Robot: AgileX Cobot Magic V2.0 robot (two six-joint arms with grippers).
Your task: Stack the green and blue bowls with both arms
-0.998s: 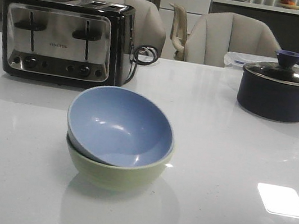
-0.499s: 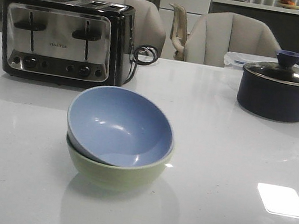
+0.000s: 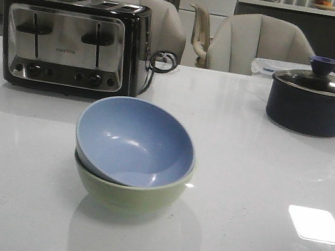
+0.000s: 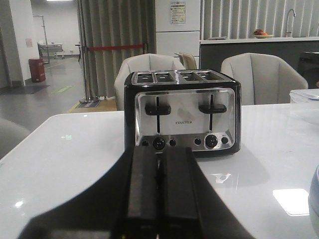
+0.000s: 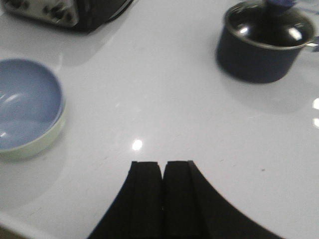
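Blue bowl [image 3: 133, 140] nesting tilted inside green bowl [image 3: 128, 189] mid-counter [image 3: 261, 178], toaster [image 3: 72, 40] at 11 o'clock. Left gripper [image 4: 159, 186] and right gripper [image 5: 162, 191] both closed, holding nothing.

bowl [image 3: 130, 142] dusty blue | bowl [image 3: 134, 196] pale grn | pot [image 3: 310, 107] dk navy | toaster [image 3: 72, 43] blk/chrome
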